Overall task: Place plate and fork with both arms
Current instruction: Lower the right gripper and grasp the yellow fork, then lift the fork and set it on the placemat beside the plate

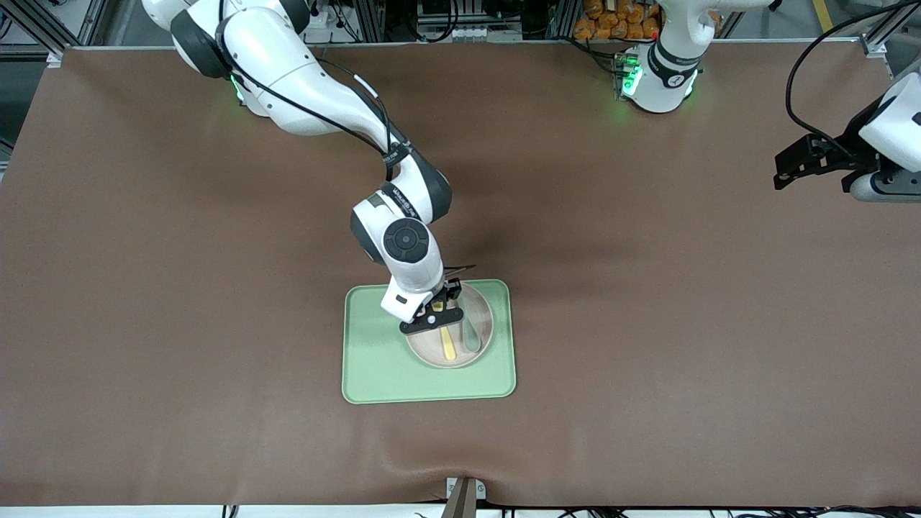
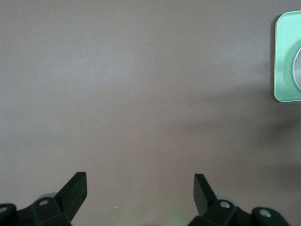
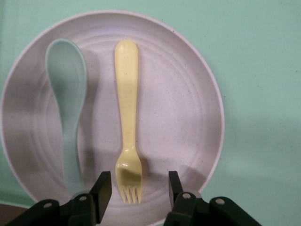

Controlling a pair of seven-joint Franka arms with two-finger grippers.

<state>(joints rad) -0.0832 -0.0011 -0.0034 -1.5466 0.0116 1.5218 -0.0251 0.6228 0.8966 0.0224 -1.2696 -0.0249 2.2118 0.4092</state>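
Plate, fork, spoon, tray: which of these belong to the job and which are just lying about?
Job: plate, fork, right gripper open over the fork's tines, left gripper open, waiting over bare table.
Lying about: grey-green spoon, green tray.

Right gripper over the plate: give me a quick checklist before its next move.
1. Right gripper open, tines between its fingers: ok.
2. Fork lying flat on the plate: ok.
3. Spoon beside the fork, apart from it: ok.
4. Plate on the green tray: ok.
5. Left gripper open, waiting over bare table toward the left arm's end: ok.
6. Fingers touching the fork: cannot tell.
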